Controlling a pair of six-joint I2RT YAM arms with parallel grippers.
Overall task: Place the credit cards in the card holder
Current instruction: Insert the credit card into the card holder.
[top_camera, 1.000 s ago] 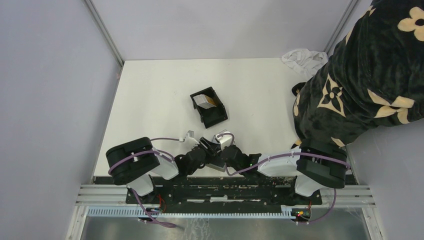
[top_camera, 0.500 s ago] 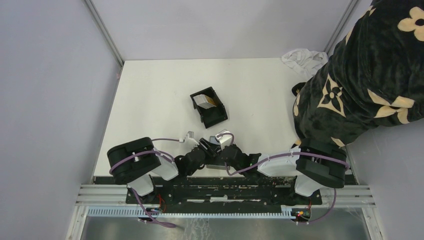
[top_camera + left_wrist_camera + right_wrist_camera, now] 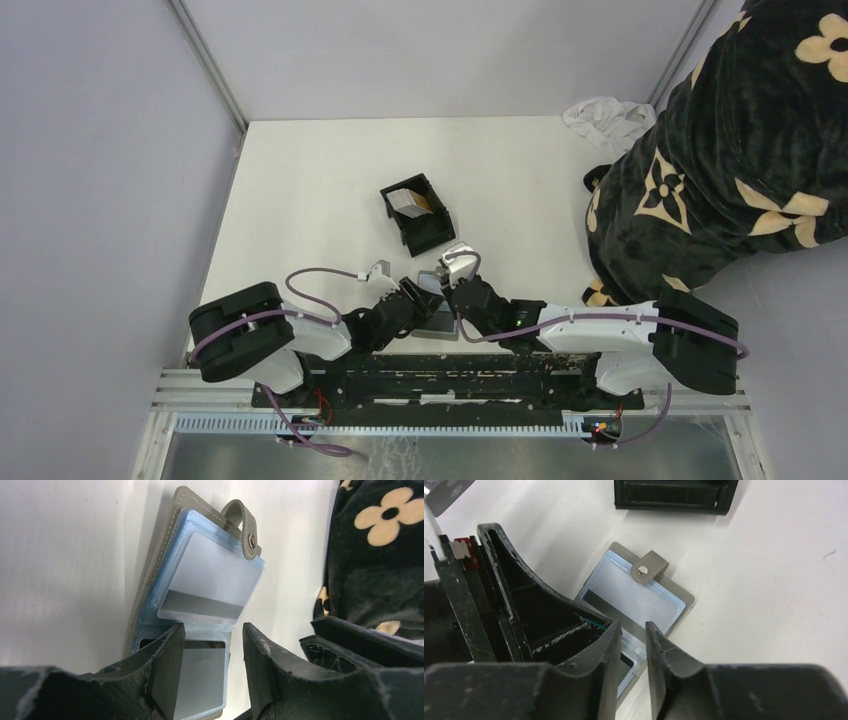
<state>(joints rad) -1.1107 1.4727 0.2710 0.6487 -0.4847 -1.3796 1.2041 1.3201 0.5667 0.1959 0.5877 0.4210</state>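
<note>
A black open-top box stands mid-table with a whitish card point(image 3: 404, 202) and a tan card point(image 3: 426, 203) in it; its wall shows at the top of the right wrist view point(image 3: 674, 495). The card holder, a grey snap wallet point(image 3: 200, 595) with clear blue sleeves, lies open near the arm bases point(image 3: 438, 323) and holds silver-grey cards. My left gripper point(image 3: 212, 667) is open, its jaws straddling the wallet's lower sleeve. My right gripper point(image 3: 631, 652) hovers over the wallet point(image 3: 644, 592) with a narrow gap and nothing between the jaws.
A person in a black garment with cream flowers point(image 3: 740, 150) fills the right side. A white cloth point(image 3: 605, 115) lies at the back right corner. Grey walls close the left and back. The two grippers crowd together point(image 3: 435, 298).
The right arm has stretched out, its shoulder swung right, and its gripper shifted slightly away from the base. The left arm's shoulder swung left. The wallet now lies more exposed.
</note>
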